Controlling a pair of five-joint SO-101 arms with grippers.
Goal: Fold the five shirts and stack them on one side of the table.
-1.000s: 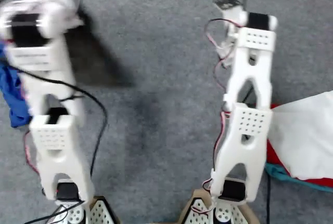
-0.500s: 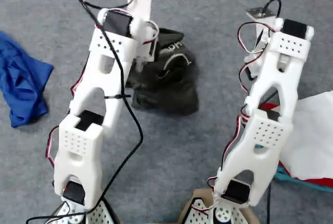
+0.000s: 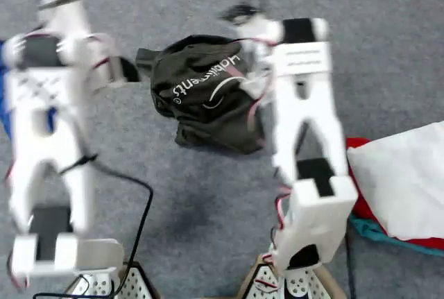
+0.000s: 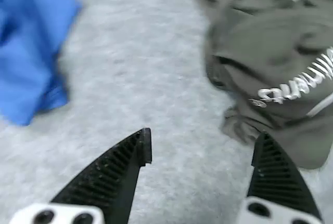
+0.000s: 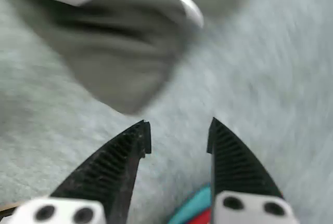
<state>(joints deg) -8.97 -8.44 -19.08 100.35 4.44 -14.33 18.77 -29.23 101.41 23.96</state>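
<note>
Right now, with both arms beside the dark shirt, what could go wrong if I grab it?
The dark shirt lies bunched, so a pinch may catch several layers. The left tool and right tool, both open, flank it closely; the arms might collide. The right arm stands near the white shirt and could nudge it.

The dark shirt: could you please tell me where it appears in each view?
High view: dark shirt, crumpled, upper centre.
Left wrist view: ahead of the open left gripper, across from the blue shirt.
Right wrist view: close ahead of the open right gripper.
Shared landmark: its white print.
</note>
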